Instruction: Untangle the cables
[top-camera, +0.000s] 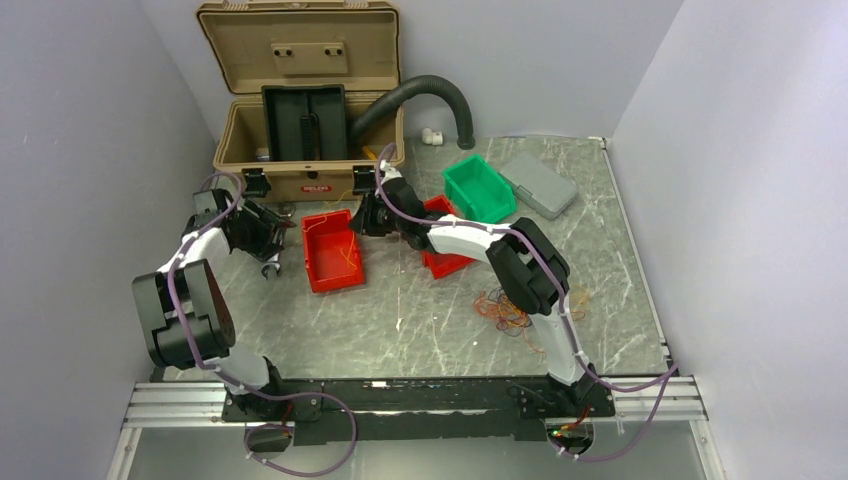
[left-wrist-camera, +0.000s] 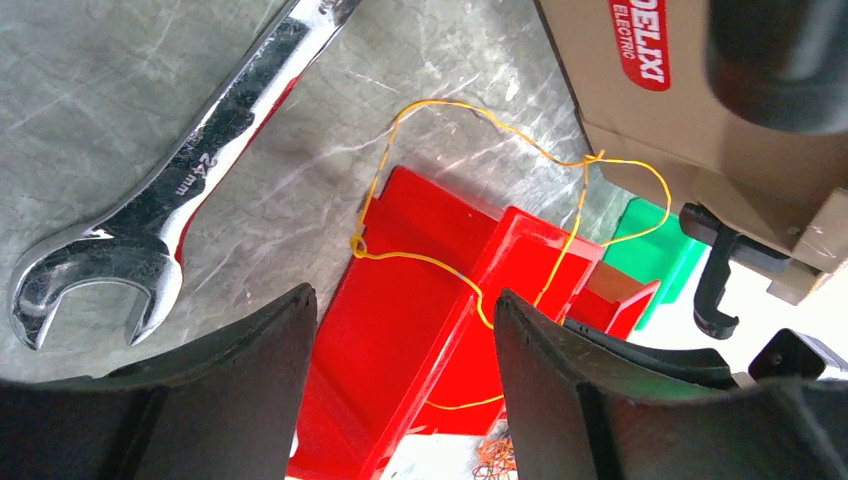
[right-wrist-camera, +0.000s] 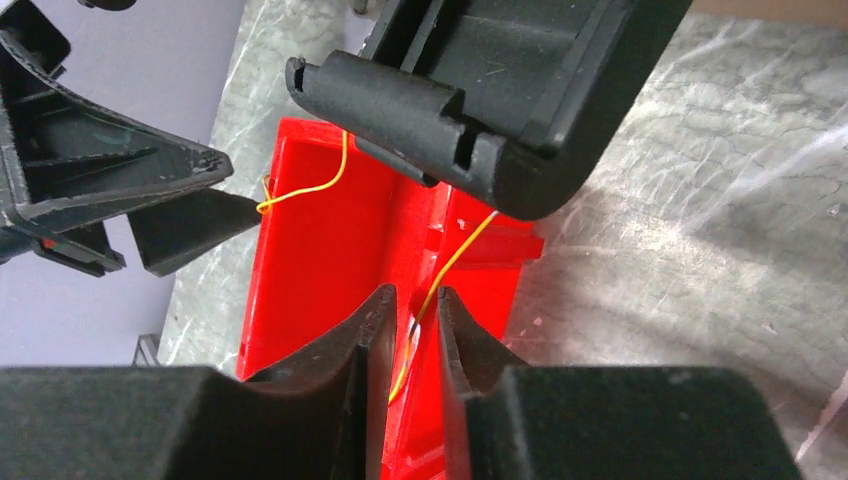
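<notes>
A thin yellow cable (left-wrist-camera: 440, 102) loops over the table and drapes across the rim of a red bin (left-wrist-camera: 400, 340). In the right wrist view this yellow cable (right-wrist-camera: 455, 250) runs up between the fingertips of my right gripper (right-wrist-camera: 416, 292). Its jaws stand a narrow gap apart, not pinching the cable. My left gripper (left-wrist-camera: 404, 294) hangs open beside the bin, holding nothing. From above, the left gripper (top-camera: 272, 240) is left of the red bin (top-camera: 330, 262) and the right gripper (top-camera: 362, 215) at the bin's far right corner. A tangle of orange and dark cables (top-camera: 503, 308) lies beside the right arm.
A tan toolbox (top-camera: 300, 100) stands open at the back, its black latch (right-wrist-camera: 480, 90) close above my right fingers. A steel wrench (left-wrist-camera: 170, 190) lies left of the bin. A second red bin (top-camera: 447, 262), a green bin (top-camera: 478, 188) and a grey case (top-camera: 538, 185) sit to the right.
</notes>
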